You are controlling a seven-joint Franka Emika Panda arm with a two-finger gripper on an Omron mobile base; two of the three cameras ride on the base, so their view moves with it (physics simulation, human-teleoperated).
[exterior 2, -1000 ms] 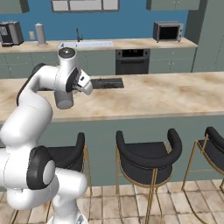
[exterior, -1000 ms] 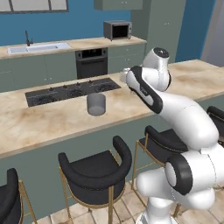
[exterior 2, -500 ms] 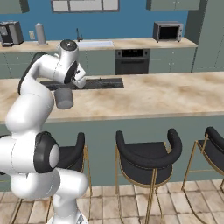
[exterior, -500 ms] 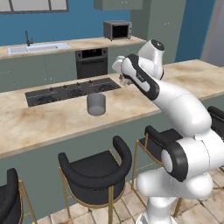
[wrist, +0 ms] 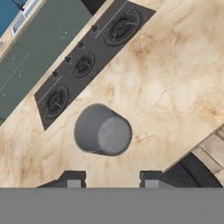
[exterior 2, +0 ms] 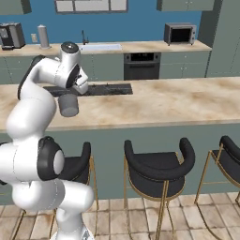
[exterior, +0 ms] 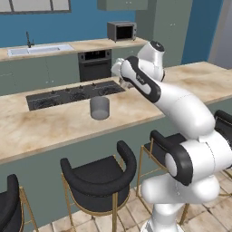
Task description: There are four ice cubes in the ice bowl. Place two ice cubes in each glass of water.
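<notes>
No text, label, brand or number can be read — not on any appliance, cabinet or counter.

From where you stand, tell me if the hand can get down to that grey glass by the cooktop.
Probably yes. The hand hangs above the glass, which stands alone on the counter beside the cooktop; nothing lies between them. The hand is open and holds nothing.

Marble-patterned counter (exterior: 54, 122) with inset black cooktop (exterior: 72, 94) and one grey glass (exterior: 99, 108)
</notes>
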